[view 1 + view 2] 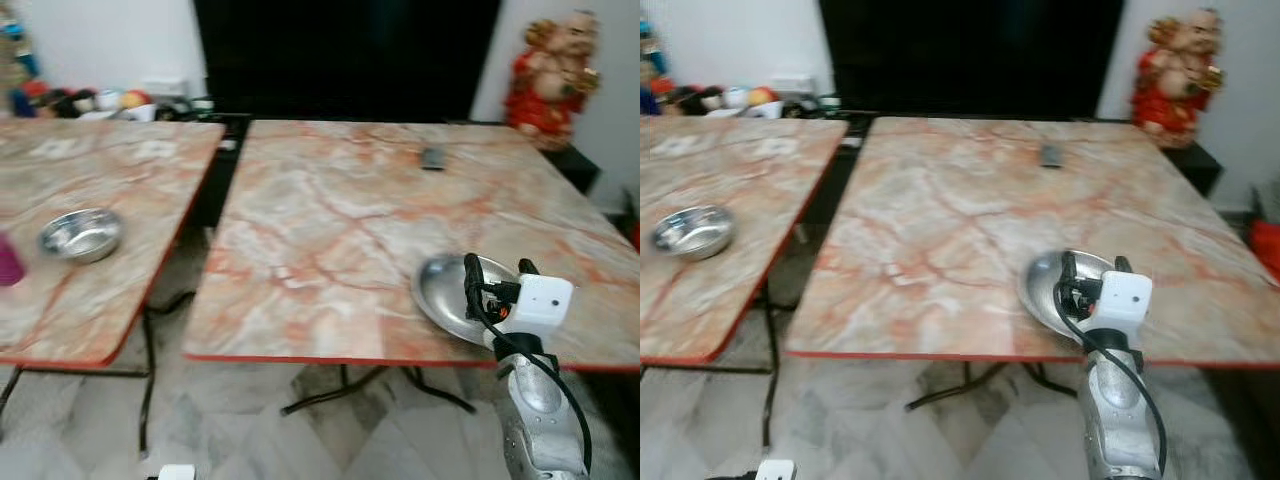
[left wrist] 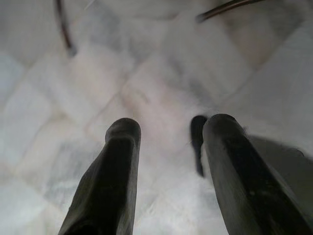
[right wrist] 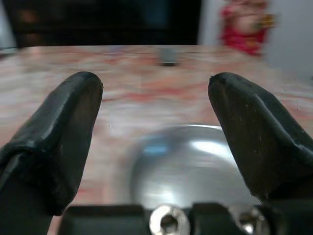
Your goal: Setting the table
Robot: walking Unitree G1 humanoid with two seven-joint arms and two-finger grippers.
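A shallow steel plate lies on the right marble table, close to its near edge. My right gripper hovers over the plate's near rim, open, with nothing between its fingers. In the right wrist view the plate sits just beyond and below the spread fingertips. A steel bowl rests on the left table. My left gripper hangs open over the pale tiled floor.
A small dark flat object lies far back on the right table. A red and gold statue stands at the back right. Clutter lines the far left. A narrow gap separates the tables. A magenta item sits at the left edge.
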